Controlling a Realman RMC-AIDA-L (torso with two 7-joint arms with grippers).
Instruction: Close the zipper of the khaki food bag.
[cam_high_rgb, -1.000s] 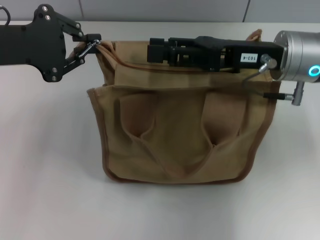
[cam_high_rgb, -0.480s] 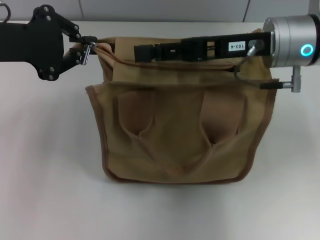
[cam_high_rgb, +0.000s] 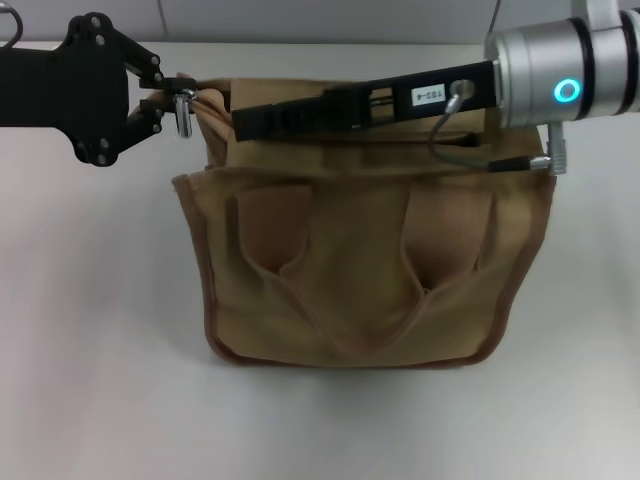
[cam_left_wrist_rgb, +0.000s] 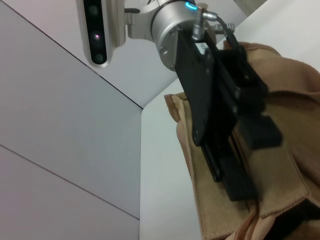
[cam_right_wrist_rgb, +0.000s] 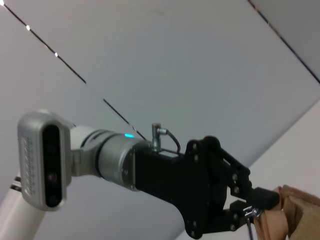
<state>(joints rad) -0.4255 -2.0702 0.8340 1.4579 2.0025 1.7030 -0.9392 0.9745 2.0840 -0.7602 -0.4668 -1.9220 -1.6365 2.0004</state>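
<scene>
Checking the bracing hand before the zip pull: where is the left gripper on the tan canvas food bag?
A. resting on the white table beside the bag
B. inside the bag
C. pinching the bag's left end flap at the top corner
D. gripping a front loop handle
C. In the head view the left gripper is closed on the top left corner flap of the tan canvas food bag, well above the front handles.

One bag, two claws
One khaki food bag (cam_high_rgb: 360, 260) on one table (cam_high_rgb: 90, 330); left claw (cam_high_rgb: 178, 100) and right claw (cam_high_rgb: 250, 120).
</scene>
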